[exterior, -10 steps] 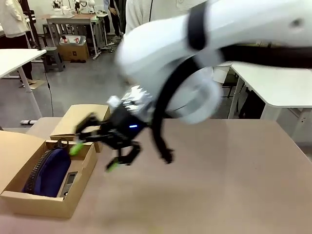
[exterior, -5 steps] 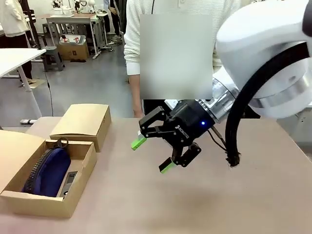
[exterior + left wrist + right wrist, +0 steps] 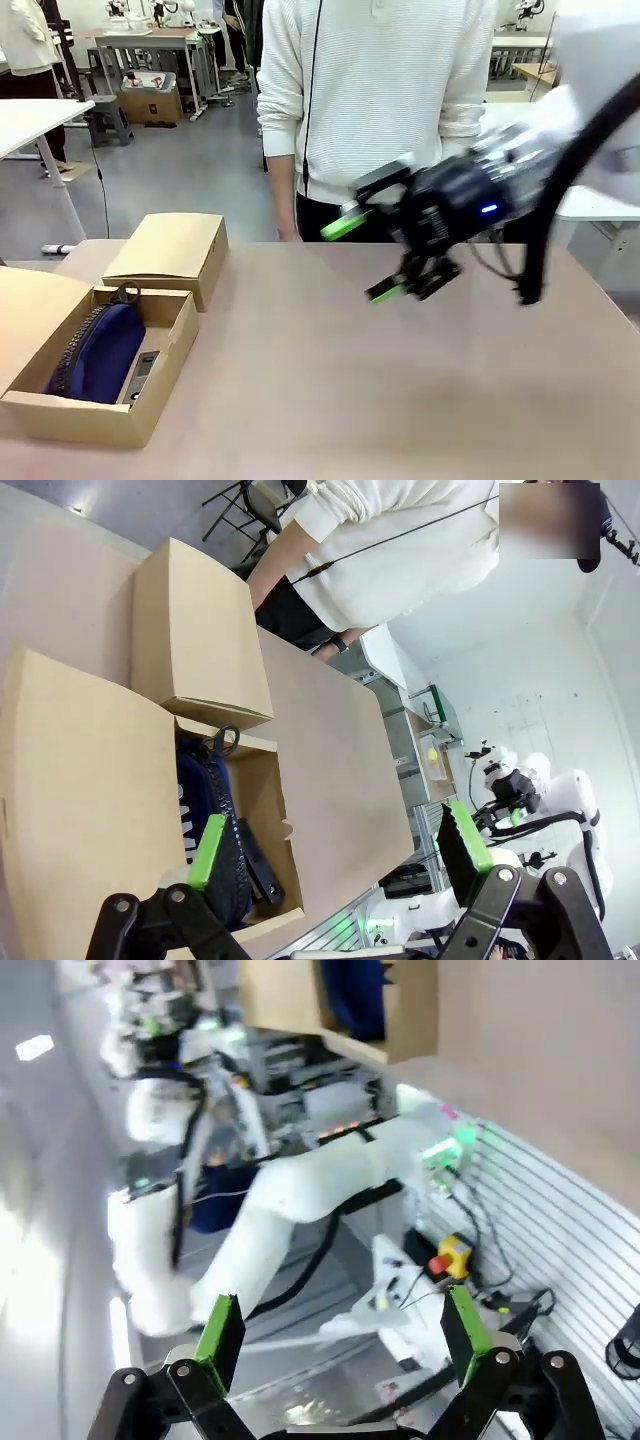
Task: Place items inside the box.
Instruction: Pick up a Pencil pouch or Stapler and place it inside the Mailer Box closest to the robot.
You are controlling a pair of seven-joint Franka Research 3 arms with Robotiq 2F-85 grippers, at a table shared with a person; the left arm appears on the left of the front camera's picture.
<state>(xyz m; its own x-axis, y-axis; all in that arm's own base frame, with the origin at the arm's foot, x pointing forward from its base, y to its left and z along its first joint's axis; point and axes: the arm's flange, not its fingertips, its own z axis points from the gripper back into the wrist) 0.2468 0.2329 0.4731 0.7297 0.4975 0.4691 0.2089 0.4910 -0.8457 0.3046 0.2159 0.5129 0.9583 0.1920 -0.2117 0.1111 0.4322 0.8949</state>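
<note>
One empty right end effector, fingers apart, is hovering well right of the open brown cardboard box; no more items on the table are needing gentle lowering beside its navy fabric pouch.

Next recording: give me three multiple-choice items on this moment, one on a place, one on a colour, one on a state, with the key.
1. Where is the navy pouch?
A. on the floor
B. inside the open cardboard box
C. in the person's hand

2. What colour are the finger pads of the right gripper?
A. red
B. green
C. white

3. How does the right gripper stand?
A. open, holding nothing
B. shut on a pouch
C. shut on a stapler

Key:
1 B, the pouch lies between the box's walls, at the robot's left.
2 B, both tips show bright green in the front view.
3 A, its fingers are spread wide with nothing between them.
</note>
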